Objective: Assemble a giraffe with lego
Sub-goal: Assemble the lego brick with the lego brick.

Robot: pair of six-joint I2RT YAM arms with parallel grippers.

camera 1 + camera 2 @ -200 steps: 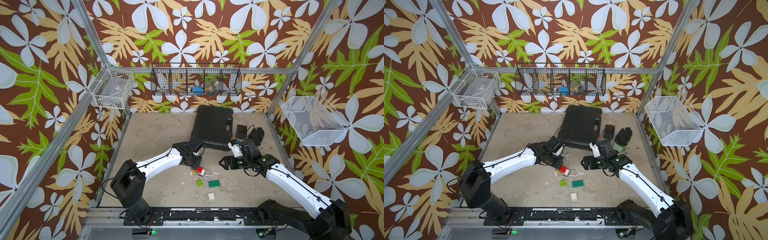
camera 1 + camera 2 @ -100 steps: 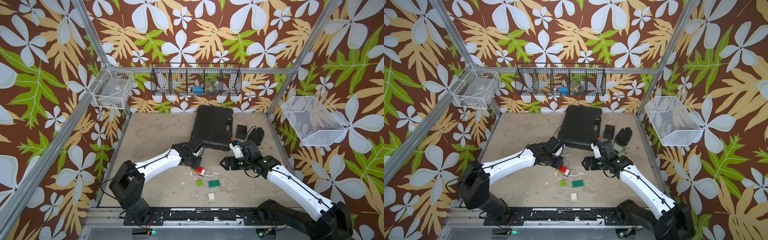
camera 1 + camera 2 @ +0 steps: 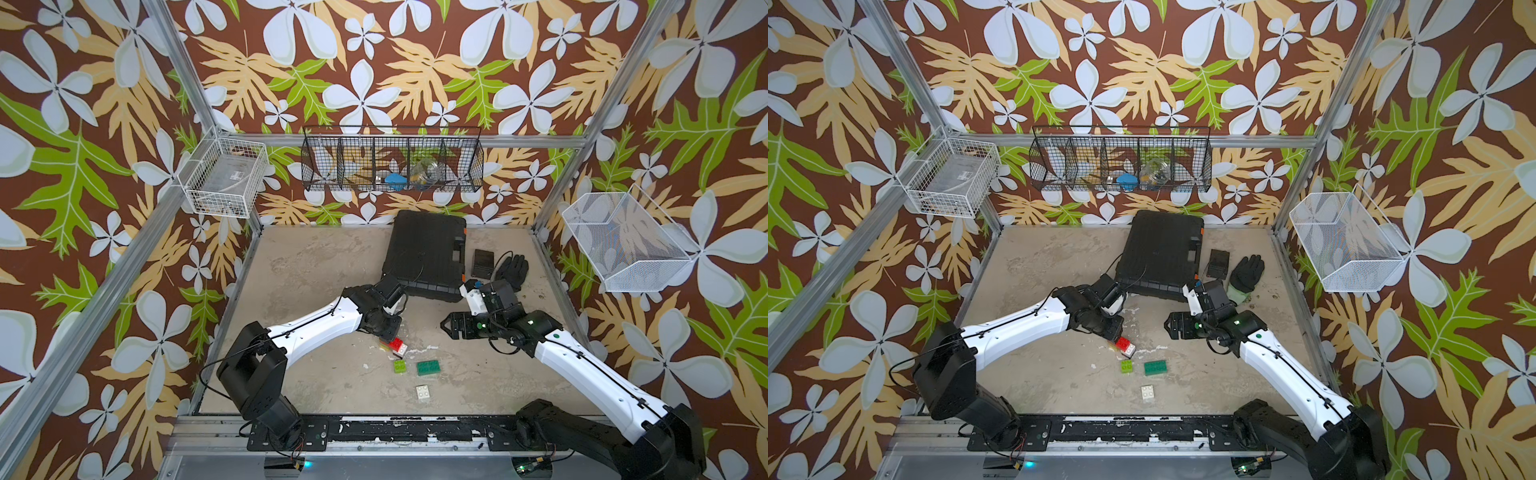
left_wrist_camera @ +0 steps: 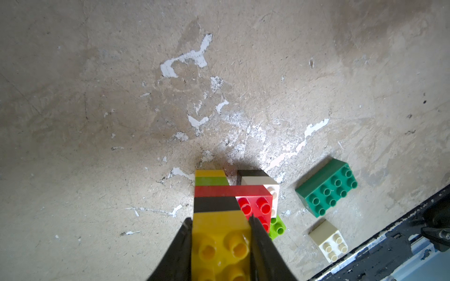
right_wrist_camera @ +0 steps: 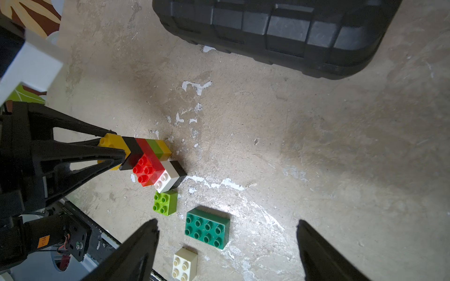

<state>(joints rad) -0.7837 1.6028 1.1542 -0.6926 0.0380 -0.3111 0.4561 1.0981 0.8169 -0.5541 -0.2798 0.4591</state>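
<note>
Toppling threatens: left tool (image 4: 220,219), clamped on the yellow top brick (image 4: 220,243) of the half-built multicoloured plastic-brick giraffe (image 5: 148,155) standing on the beige desk (image 4: 97,97), could lever it over; right tool (image 5: 227,222) hovers spread wide, empty.

top views: high over the front edge, facing down and back, far, both nearly alike, whole table (image 3: 316,266) | left wrist: behind left tool (image 4: 219,219), steeply down, very near | right wrist: behind right tool (image 5: 227,222), obliquely down, higher | shared by all: giraffe (image 4: 219,191), dark green brick (image 4: 326,187) and the scuffed table patch around them
</note>
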